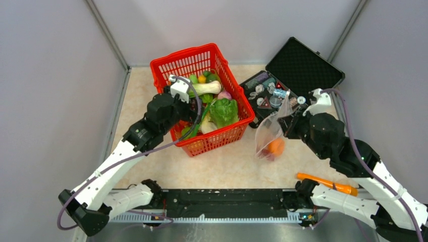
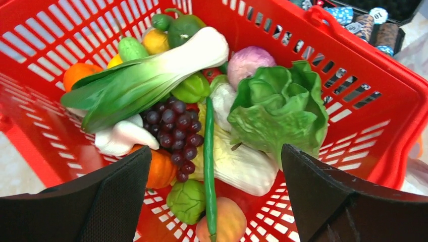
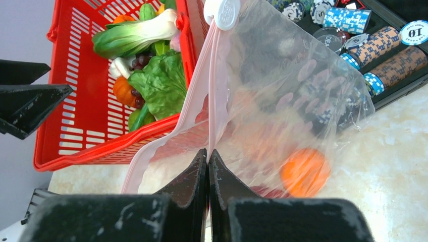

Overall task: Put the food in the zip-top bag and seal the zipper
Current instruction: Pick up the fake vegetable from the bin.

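Cream marbled surface (image 1: 227, 166): our right jaws pinch the pink zipper (image 3: 214, 91) of the clear soft bag (image 3: 298, 85) (wrist view only); left jaws gape.

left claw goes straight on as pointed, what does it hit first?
Most likely the long green bean, with the purple grapes beside it, in the red basket. The left claw is open above them; which sits higher is unclear.

Through the clear bag (image 3: 282, 91) its contents blur: only an orange round (image 3: 304, 171) reads, and a red piece (image 3: 265, 191) under it is half hidden by the right gripper (image 3: 208, 154). The basket (image 3: 65, 164) and case (image 1: 303, 65) run off both wrist views; the case's trinkets (image 1: 267, 93) are too small to tell from above
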Robot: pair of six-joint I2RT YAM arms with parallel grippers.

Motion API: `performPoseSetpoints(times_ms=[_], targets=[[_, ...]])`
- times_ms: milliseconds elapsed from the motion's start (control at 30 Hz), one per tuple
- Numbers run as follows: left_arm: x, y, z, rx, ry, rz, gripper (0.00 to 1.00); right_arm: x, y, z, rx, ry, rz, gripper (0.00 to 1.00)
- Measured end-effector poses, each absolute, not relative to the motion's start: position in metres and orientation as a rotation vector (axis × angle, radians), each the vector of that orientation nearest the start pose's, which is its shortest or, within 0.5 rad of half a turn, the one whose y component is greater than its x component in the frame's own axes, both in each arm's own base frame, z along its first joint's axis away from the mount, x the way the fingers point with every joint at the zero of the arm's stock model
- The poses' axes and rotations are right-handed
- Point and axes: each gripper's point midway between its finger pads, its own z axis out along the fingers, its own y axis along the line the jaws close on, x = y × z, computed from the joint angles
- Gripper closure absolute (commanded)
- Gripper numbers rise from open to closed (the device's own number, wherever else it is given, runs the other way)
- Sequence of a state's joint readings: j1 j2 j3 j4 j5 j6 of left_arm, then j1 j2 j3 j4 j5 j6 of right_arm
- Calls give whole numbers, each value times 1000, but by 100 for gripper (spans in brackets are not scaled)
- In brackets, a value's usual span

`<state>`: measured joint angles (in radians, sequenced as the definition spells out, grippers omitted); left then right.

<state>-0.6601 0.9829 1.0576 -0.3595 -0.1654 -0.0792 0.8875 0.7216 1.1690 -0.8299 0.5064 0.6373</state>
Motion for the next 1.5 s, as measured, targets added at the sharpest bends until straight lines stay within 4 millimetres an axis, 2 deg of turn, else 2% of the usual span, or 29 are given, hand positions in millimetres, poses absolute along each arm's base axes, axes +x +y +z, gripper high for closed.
performPoseSetpoints(times_ms=[133,267,533,667,733,833,933,1067,1267,1367,1433,1500], targets=[[296,-171,296,347,1892,-338,13,192,136,328,91,1936,539,100],[309,-159,269,285,2004,-354,14,191,137,328,85,1939,546,100],[316,-177,227,335,2150,-464,19,191,140,326,77,1943,556,100],[322,-180,206,342,2215,-477,31,191,143,324,71,1946,564,100],[327,-178,196,328,2255,-478,34,191,144,324,70,1944,570,100],[337,-177,182,324,2310,-493,33,191,145,323,68,1945,571,100],[339,-181,174,335,2339,-528,26,191,145,322,67,1947,571,100],[341,-187,179,338,2312,-563,23,192,146,321,66,1948,571,100],[349,-186,196,282,2230,-555,13,192,146,322,67,1947,573,100],[343,-186,223,280,2122,-593,8,192,146,322,68,1948,571,100],[331,-192,252,318,2003,-668,5,193,145,321,72,1947,567,100],[323,-198,271,359,1923,-729,4,194,145,321,75,1949,557,100]])
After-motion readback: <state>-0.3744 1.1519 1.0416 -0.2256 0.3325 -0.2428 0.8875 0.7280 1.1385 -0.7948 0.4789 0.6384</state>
